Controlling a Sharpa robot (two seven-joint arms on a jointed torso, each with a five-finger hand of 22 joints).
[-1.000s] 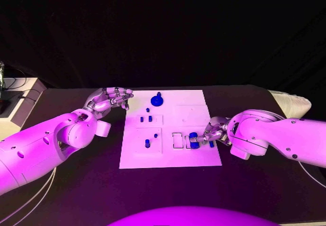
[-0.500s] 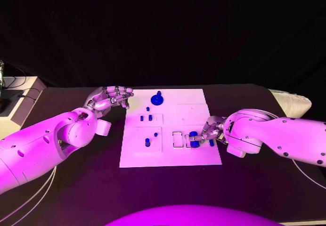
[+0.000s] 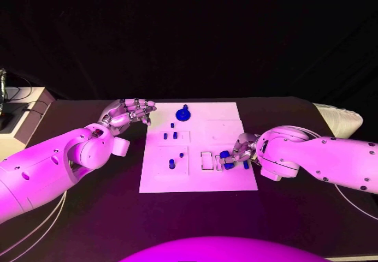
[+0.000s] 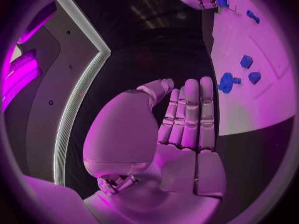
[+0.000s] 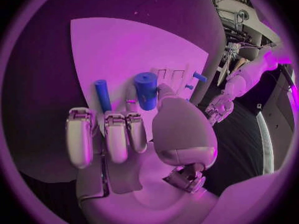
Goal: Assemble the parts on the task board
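The white task board (image 3: 212, 180) lies mid-table. My right hand (image 3: 241, 149) is at the board's near right part, where its thumb and a curled finger pinch a short blue cylinder (image 3: 226, 160) (image 5: 146, 89) beside the rectangular slots (image 3: 206, 161). A thin blue peg (image 3: 246, 165) (image 5: 102, 95) lies just past the fingers (image 5: 116, 137). My left hand (image 3: 126, 114) (image 4: 187, 129) hovers at the board's far left corner with nothing in it, fingers extended side by side. A round blue knob (image 3: 183, 114) (image 4: 226, 82) stands near it. Small blue pieces (image 3: 169, 136) (image 3: 172, 164) sit in the left panels.
A pale folded object (image 3: 340, 118) lies at the table's right edge. At the far left stands a light box (image 3: 19, 117) with cables. The black table (image 3: 197, 218) stretches in front of the board.
The right hand stays at the blue cylinder while its forearm has crept slightly toward the board. The left hand has not moved.
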